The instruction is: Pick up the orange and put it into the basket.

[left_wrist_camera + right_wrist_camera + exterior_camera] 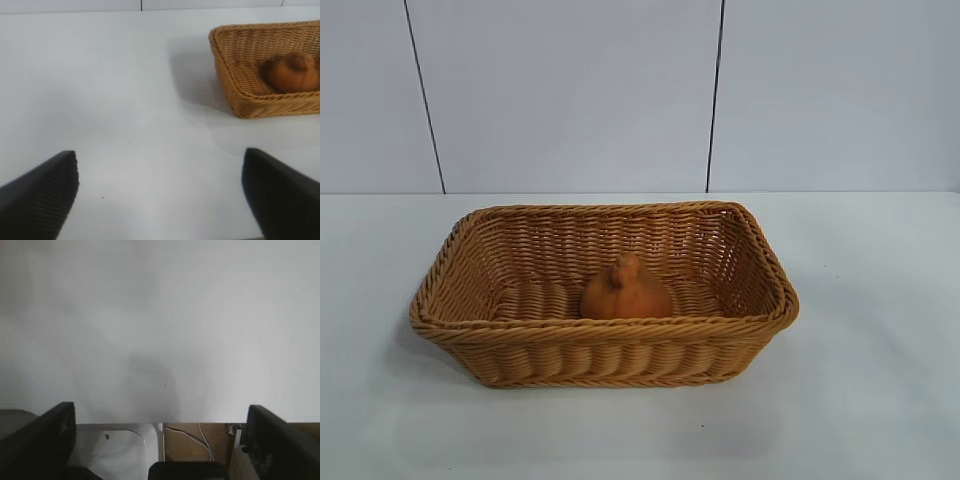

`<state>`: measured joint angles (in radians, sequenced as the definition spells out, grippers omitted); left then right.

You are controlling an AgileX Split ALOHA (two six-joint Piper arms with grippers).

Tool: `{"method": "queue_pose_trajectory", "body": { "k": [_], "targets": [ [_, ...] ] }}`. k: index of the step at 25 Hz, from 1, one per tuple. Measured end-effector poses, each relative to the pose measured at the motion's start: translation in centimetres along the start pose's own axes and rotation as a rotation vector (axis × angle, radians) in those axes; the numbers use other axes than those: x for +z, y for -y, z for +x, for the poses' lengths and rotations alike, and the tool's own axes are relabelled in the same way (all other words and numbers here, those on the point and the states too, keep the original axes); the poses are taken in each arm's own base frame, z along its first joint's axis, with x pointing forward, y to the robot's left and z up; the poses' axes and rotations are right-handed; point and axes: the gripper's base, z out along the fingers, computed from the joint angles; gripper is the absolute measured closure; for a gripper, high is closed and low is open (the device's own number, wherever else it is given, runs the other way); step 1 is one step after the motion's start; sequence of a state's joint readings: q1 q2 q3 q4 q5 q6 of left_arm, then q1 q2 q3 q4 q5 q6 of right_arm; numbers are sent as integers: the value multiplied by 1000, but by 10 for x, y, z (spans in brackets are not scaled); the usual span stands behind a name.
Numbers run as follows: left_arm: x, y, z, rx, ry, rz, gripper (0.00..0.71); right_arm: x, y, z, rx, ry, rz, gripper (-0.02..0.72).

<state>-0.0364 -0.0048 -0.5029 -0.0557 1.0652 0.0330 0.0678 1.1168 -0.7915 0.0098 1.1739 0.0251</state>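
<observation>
The orange (625,292) is not in either hand; it sits inside the basket (470,330), on the woven floor near the front wall, knobby bump up.

My left hand (160,195) is spread wide with nothing between its fingers (40,200). It points down at a slant over bare tabletop (100,100), well apart from the basket (240,100). Only this view gives me a corner of the basket from the side, with the orange (293,72) resting against the inner wall and the basket's shadow falling on the tabletop beside it.

My right hand (160,440) is also spread wide and empty, facing down. Its view shows neither basket nor orange, just plain white tabletop (160,315) and, past the edge, a brown surface with thin white cables (200,440) and a white frame part (130,445).

The exterior view shows neither hand at all. It gives me the whole basket square-on, standing flat on the tabletop (880,400) in front of a white panelled wall (570,90).
</observation>
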Motion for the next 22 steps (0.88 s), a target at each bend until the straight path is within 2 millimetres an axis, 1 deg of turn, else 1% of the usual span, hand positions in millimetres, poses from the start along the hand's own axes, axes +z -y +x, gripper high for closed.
{"method": "queue_pose_trajectory", "body": {
  "k": [7,9,10,11,16,22],
  "targets": [
    [0,0,0,0,0,0,77,-4,2,64,-13,265,-6,71],
    [0,0,0,0,0,0,77,-4,2,79,-18,332,-6,71],
    [0,0,0,0,0,0,77,-4,2,79,-18,332,-6,71],
    [0,0,0,0,0,0,77,-4,3,92,-20,388,-7,71],
    [0,0,0,0,0,0,77,-18,3,113,-22,559,-11,71],
    [0,0,0,0,0,0,77,-29,4,135,-23,715,-14,71]
  ]
}}
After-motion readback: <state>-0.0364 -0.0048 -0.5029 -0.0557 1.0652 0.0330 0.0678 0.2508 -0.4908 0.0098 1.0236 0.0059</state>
